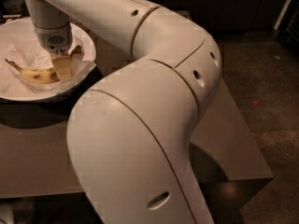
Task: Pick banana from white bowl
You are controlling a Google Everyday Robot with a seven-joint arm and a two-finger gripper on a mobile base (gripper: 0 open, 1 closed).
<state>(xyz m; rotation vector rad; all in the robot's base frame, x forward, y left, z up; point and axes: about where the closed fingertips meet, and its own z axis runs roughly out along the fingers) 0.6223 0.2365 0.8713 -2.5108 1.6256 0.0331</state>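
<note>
The white bowl (89,45) stands at the table's far left, lined with crumpled white paper. The yellow banana (36,75) with brown speckles is in it, its dark stem pointing left. My gripper (67,63) reaches down into the bowl from above and sits at the banana's right end, touching or covering it. The banana is rising with the gripper. My arm's wrist hides the bowl's middle and back.
The bowl sits on a grey-brown table (233,139) whose right edge and front right corner show. My large white arm (140,139) fills the middle and foreground of the view. A dark floor (271,87) lies to the right.
</note>
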